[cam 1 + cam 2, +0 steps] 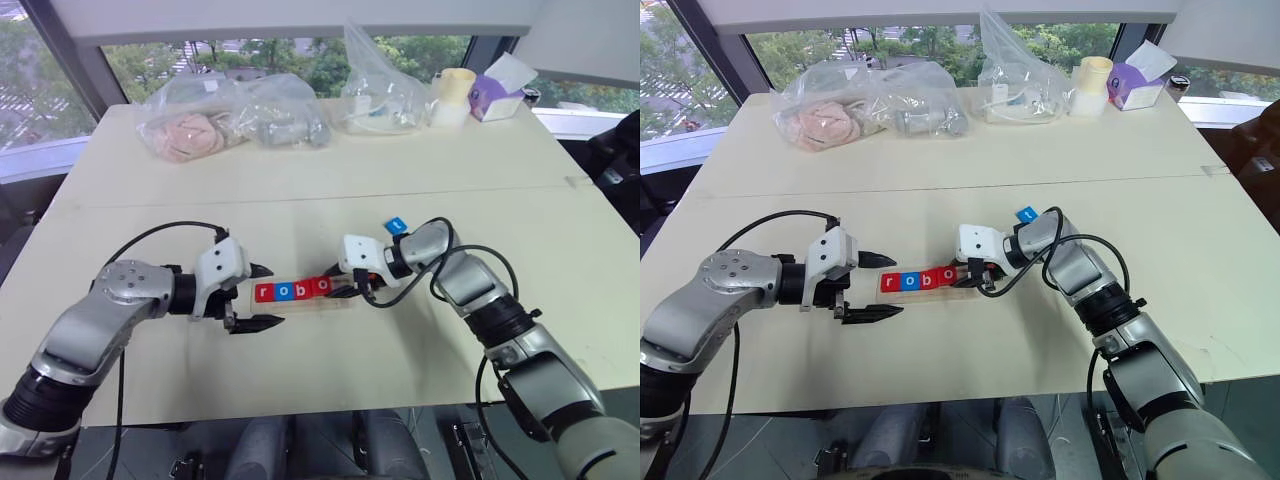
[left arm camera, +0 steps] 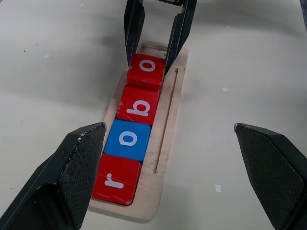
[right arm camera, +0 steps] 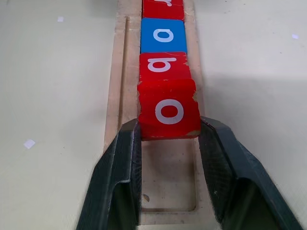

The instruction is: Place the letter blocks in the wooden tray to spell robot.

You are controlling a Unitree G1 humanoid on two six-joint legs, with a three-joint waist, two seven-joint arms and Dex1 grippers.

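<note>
The wooden tray lies mid-table with four letter blocks in a row: red r, blue o, red b and red o. My right gripper has a finger against each side of the red o, which sits slightly tilted against the b. The recess behind that block is bare. The blue t block lies on the table just beyond my right wrist. My left gripper hangs wide open at the tray's r end, holding nothing.
Clear plastic bags with soft items line the table's far side. A pale cup and a purple tissue box stand at the far right. The near table edge runs close under my arms.
</note>
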